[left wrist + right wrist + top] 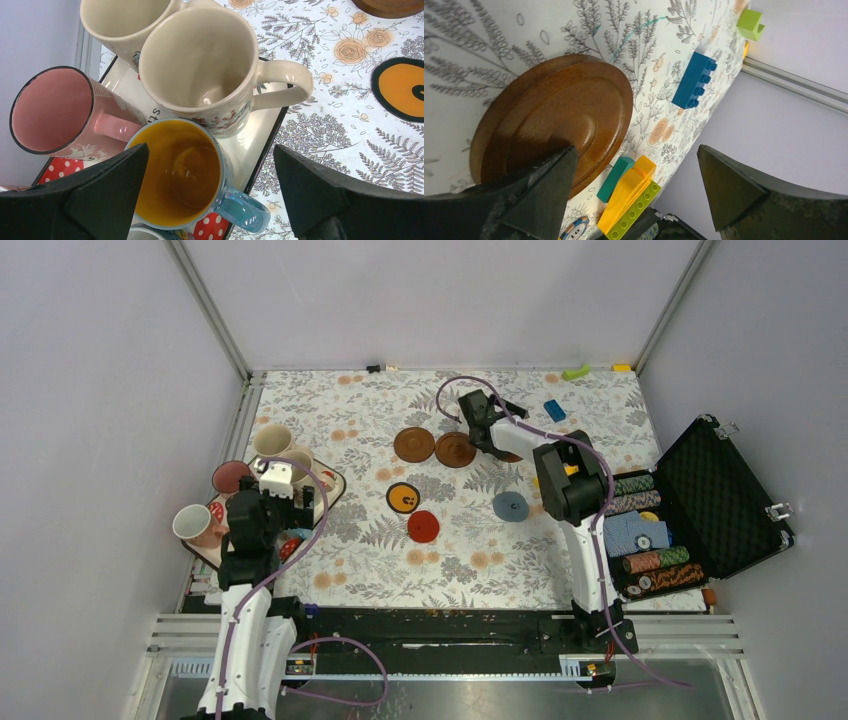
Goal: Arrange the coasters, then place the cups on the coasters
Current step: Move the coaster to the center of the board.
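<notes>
Six coasters lie in sight on the floral cloth: three dark brown (414, 444) (455, 450), one orange with a black rim (403, 498), one red (423, 526) and one grey-blue (510, 506). A dark brown coaster (554, 120) lies by the left finger of my open right gripper (637, 150) (497, 410). The cups crowd a tray (260, 145) at the left. My left gripper (211, 149) (270, 490) hangs open above them, straddling the blue cup with the yellow inside (180, 170) without touching it. Beside it stand two cream cups (200, 60) (120, 20) and a pink one (55, 107).
An open black case (720, 490) with rolls of poker chips stands at the right edge. Loose bricks lie near the right arm: blue (694, 80), green (750, 24), and a yellow, lime and teal cluster (631, 197). A peach-pink cup with a white inside (192, 523) sits at the tray's left edge.
</notes>
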Controlling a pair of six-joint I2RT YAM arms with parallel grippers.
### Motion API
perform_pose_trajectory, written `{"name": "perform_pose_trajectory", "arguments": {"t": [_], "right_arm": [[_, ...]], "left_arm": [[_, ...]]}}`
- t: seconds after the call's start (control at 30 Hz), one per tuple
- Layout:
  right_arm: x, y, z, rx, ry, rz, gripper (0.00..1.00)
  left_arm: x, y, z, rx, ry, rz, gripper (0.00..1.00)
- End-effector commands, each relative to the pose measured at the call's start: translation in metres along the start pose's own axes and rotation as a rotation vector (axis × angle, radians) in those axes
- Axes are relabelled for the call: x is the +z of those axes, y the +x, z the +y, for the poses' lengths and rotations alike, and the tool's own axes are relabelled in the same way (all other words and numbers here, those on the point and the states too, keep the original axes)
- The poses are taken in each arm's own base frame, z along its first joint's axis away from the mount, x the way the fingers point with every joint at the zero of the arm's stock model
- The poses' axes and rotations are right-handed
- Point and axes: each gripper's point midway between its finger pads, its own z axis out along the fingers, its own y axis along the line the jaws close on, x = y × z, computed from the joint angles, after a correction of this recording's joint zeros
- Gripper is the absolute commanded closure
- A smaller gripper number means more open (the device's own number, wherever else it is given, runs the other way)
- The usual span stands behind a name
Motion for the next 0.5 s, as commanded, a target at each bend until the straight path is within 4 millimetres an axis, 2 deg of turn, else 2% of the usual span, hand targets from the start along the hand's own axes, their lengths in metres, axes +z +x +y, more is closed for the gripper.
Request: {"name": "perform_pose_trajectory", "arguments": {"t": [0.0,0.17,0.3,0.4,0.47], "right_arm": [[-0.024,0.001,-0.014,0.062,-0.059,-0.053,0.02],[-0.038,0.004,-0.025,0.086,-0.049,-0.071,0.02],[-0.046,0.005,-0.021,0.122,-0.090,-0.085,0.02],[-0.060,-0.004,-0.022,0.155,-0.121,-0.114,0.02],[-0.078,-0.018,-0.026,0.161,-0.126,-0.153,0.02]], "left_arm": [[-0.001,-0.011,0.001,0.014,0.000,-0.047,0.01],[-0.002,-0.013,0.001,0.015,0.001,-0.051,0.01],[-0.003,-0.013,0.000,0.014,0.005,-0.053,0.01],[-0.003,-0.013,0.001,0.014,0.002,-0.052,0.01],[-0.003,-0.013,0.001,0.014,0.000,-0.054,0.01]]}}
